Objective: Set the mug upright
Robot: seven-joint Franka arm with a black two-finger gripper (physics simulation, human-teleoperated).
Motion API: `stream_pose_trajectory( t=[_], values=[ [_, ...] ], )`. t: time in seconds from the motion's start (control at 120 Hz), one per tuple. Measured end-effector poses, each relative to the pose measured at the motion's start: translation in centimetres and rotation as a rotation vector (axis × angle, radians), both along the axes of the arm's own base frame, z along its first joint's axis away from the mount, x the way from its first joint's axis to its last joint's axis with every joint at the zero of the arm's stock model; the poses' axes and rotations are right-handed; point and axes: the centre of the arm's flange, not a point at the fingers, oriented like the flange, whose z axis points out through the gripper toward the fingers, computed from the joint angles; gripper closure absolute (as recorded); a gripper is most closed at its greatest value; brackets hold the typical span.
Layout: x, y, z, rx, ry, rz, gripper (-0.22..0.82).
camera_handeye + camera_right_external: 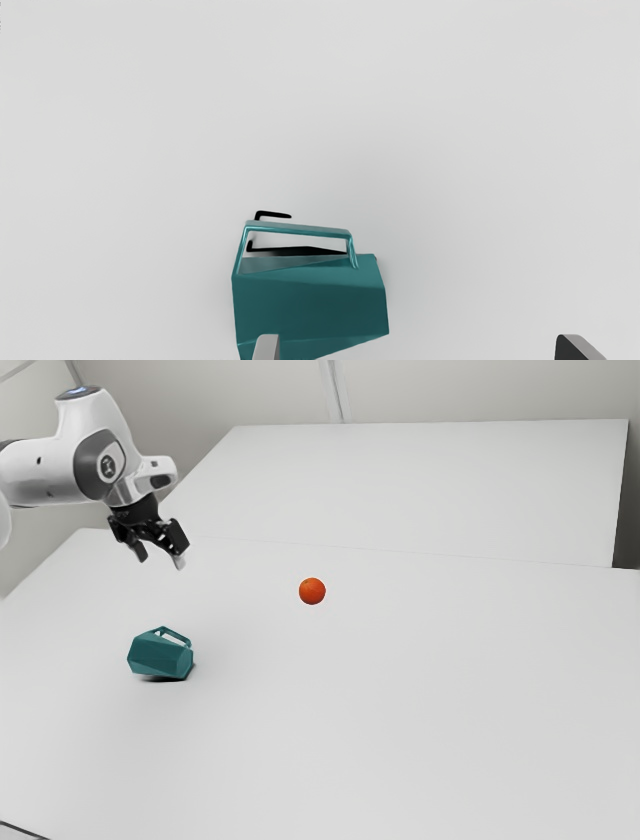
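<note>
The gripper [160,560] hangs in the air at the exterior view's upper left, higher than the mug and apart from it. A teal faceted mug [160,656] lies on its side on the white table, its handle pointing up. In the wrist view the gripper [417,347] is open, its two fingertips wide apart with nothing held. One fingertip overlaps the body of the mug [310,307] in that view; the mug's handle is turned away from the fingers. Part of the mug's lower side is cut off by the picture's edge.
An orange ball [312,591] rests on the white table [400,710], toward the exterior view's right from the mug. Behind the table stands a second white surface [420,490]. A dark thin line crosses the exterior view's lower left corner.
</note>
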Motion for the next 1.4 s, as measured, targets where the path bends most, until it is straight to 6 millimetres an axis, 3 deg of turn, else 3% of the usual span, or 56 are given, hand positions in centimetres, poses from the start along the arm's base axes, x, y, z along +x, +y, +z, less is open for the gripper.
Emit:
stream_pose_trajectory(
  t=[0.075, 0.208, 0.392, 0.567, 0.958, 1.4],
  values=[
    [-0.6, 0.3, 0.6, -0.013, -0.011, 0.01, 0.0],
    [-2.9, 2.8, 2.6, -0.029, -0.039, 0.048, 0.0],
    [-4.8, 6.7, 1.3, -0.088, 0.007, 0.106, 0.0],
    [-5.6, 10.7, -3.2, -0.195, 0.082, 0.144, 0.0],
    [-4.4, 14.4, -12.8, -0.428, 0.193, 0.115, 0.0],
    [-5.1, 18.1, -17.6, -0.772, 0.146, 0.114, 0.0]
  ],
)
